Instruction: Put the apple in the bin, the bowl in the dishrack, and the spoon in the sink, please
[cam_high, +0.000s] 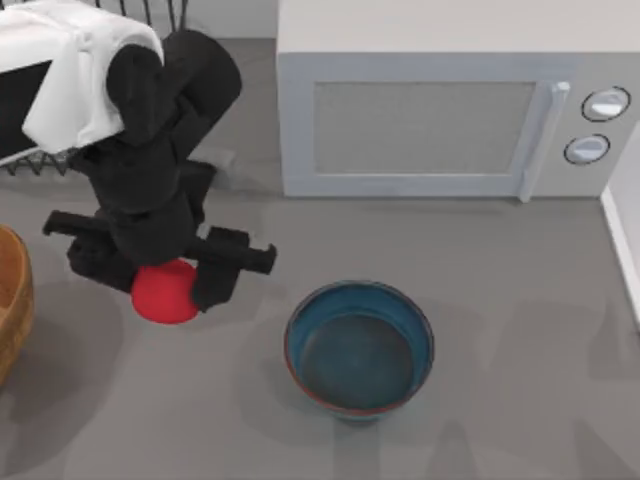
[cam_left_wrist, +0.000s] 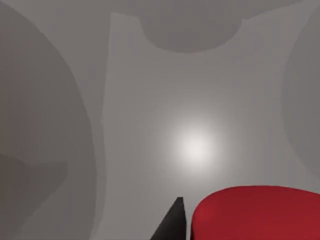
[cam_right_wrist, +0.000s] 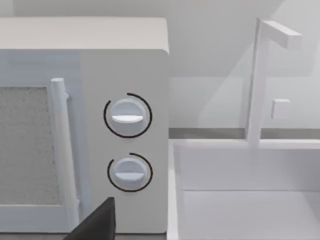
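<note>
Near the table's (cam_high: 520, 400) left edge, the left gripper (cam_high: 160, 275) grips the apple (cam_high: 165, 293); the bowl (cam_high: 359, 347) sits apart.

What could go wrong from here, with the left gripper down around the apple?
The left gripper straddles the apple, and the left wrist view has a finger just beside the fruit. Being round and smooth, it may squirt out if the grasp sits off-centre. The bowl lies close on the right, so a loose apple could roll against it. The wooden container at the left edge could be clipped on a leftward carry.
</note>
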